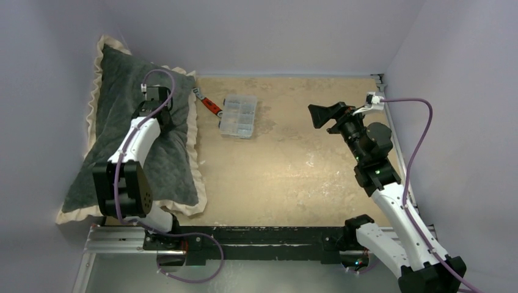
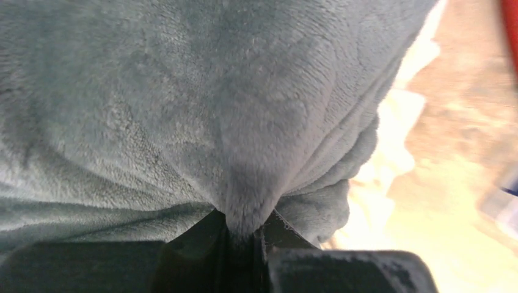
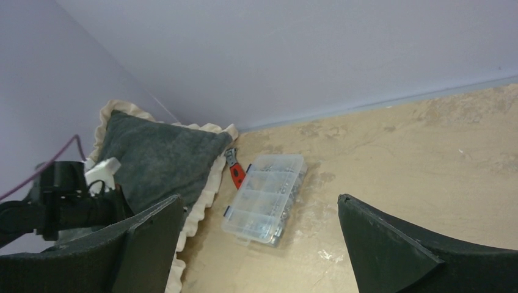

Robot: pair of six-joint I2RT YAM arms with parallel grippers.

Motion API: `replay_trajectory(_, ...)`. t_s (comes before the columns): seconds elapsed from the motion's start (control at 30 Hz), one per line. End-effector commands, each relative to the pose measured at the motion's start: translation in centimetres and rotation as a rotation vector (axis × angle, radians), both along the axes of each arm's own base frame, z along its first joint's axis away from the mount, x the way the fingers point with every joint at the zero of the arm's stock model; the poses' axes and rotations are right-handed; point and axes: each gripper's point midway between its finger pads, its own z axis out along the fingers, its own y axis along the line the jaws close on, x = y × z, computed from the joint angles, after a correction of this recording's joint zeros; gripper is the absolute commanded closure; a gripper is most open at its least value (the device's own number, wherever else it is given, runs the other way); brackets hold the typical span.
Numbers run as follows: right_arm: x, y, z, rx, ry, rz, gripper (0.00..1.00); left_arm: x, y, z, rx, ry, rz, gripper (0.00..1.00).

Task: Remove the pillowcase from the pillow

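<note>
Little of the job looks done: the pillowcase [image 1: 174, 162] lies plump and filled along the left side of the overhead view, its top corner propped against the back wall at upper left, so the pillow, which shows nowhere, is presumably inside it. What has begun is a grip. The left gripper [image 2: 244, 238] has its jaws nearly together on a raised fold of the grey cloth, which puckers into a tent with creases running down to the pinch at the bottom centre of the left wrist view. Pulling the cover off and freeing the cushion are all to come. The right gripper [image 3: 259, 204] hangs over bare table [image 1: 293, 177] at the right, jaws wide and holding nothing. The cover's upper face is dark grey short-pile plush, soft and matte, edged by a cream ruffled frill [image 1: 194, 143] that ripples along its border. Near its upper right corner lie a clear hard plastic compartment box [image 1: 239, 116] and a red-handled tool [image 1: 211, 105].
</note>
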Motion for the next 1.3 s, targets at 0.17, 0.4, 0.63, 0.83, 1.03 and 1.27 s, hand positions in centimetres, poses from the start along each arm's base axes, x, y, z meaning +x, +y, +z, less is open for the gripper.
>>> replay_trajectory(0.17,-0.9,0.6,1.8,-0.017,-0.086,0.047,0.01,3.2,-10.8,16.3,-0.265,-0.445,-0.246,1.00)
replay_trajectory(0.4,-1.2,0.9,1.6,-0.012,-0.091,0.069,0.01,3.3,-18.4,26.2,-0.476,-0.637,-0.436,1.00)
replay_trajectory(0.63,-1.2,1.3,1.3,0.015,-0.070,0.087,0.01,2.3,-30.2,28.6,-0.659,-0.693,-0.669,1.00)
replay_trajectory(0.83,-1.2,0.9,0.6,0.059,-0.049,0.066,0.01,2.4,-37.2,24.3,-0.586,-0.629,-0.709,1.00)
replay_trajectory(1.03,-0.3,0.7,-2.0,0.095,0.016,0.033,0.01,1.3,-40.7,19.0,-0.553,-0.522,-0.744,1.00)
replay_trajectory(1.27,1.2,1.5,-5.8,0.097,0.101,0.043,0.01,-1.0,-36.9,19.9,-0.513,-0.582,-0.672,0.42)
